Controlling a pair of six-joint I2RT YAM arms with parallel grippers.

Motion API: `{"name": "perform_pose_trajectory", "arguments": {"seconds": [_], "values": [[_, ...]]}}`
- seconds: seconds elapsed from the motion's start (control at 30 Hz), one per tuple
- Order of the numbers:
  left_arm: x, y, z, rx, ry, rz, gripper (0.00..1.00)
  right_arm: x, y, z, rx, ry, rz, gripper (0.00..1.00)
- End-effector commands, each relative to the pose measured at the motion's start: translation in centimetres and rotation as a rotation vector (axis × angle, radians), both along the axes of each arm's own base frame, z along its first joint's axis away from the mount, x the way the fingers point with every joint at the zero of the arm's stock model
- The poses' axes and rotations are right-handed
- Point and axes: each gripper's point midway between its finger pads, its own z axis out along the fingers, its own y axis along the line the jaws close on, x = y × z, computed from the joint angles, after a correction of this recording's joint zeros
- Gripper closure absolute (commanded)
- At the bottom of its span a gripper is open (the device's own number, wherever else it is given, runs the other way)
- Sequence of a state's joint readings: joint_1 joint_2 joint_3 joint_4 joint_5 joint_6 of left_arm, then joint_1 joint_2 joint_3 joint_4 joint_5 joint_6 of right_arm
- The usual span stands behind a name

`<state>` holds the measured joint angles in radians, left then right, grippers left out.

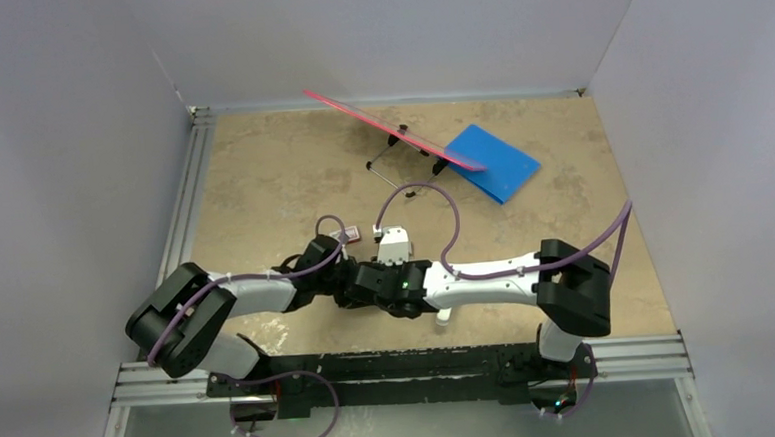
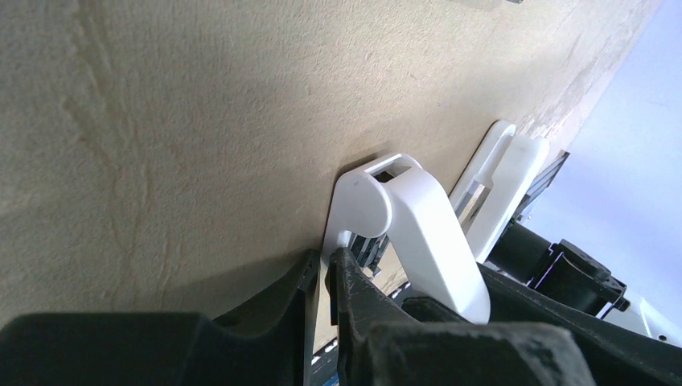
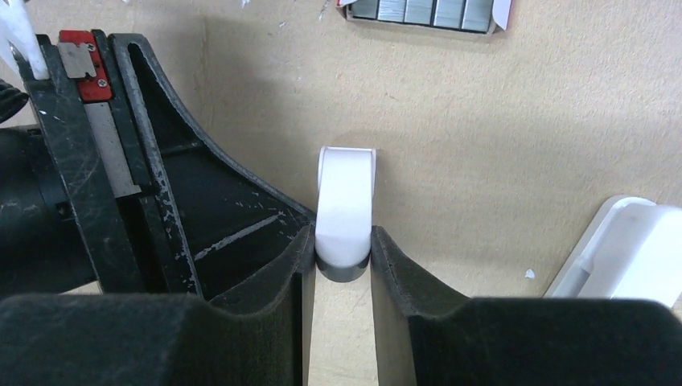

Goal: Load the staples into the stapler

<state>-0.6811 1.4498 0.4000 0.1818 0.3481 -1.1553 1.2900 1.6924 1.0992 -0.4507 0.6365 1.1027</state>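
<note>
While the right tool [image 3: 342, 248] clamps the rounded white stapler [image 3: 346, 193], the left tool [image 2: 324, 264] pinches its thin edge.

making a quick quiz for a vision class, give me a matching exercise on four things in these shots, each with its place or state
Things:
1 staples
2 stapler
3 blue sheet
4 pink board

Place or state:
a propped at a tilt
b lying flat, far right of the table
c held in the right gripper
d grey strips side by side

Pairs: 1-d, 2-c, 3-b, 4-a
</note>
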Motion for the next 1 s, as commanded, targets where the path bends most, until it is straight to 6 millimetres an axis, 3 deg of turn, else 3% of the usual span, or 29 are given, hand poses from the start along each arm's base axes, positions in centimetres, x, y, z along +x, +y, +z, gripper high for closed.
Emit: {"name": "perform_pose_trajectory", "arguments": {"seconds": [0.0, 0.2, 0.37, 0.73, 0.87, 0.97], "values": [[0.0, 4.4, -4.9, 0.266, -0.005, 0.054, 0.89, -1.6, -0.2, 0.4, 0.031, 0.046, -0.012, 0.93], [0.0, 4.2, -4.8, 0.26, -0.007, 0.048, 0.89, -2.1, 0.0, -0.3, 0.044, 0.073, -0.012, 0.91], [0.1, 4.2, -4.8, 0.262, -0.013, 0.044, 0.89, -2.4, -0.3, -0.3, 0.069, 0.088, -0.046, 0.84], [0.1, 4.0, -4.6, 0.249, -0.018, 0.029, 0.89, -1.6, 0.2, 3.7, 0.156, 0.036, -0.058, 0.51], [0.3, 3.9, -4.4, 0.248, -0.025, 0.027, 0.89, -1.5, -0.3, 3.8, 0.149, 0.029, -0.074, 0.5], [0.3, 3.9, -4.3, 0.246, -0.029, 0.023, 0.89, -1.5, -0.9, 3.1, 0.119, 0.034, -0.083, 0.58]]}}
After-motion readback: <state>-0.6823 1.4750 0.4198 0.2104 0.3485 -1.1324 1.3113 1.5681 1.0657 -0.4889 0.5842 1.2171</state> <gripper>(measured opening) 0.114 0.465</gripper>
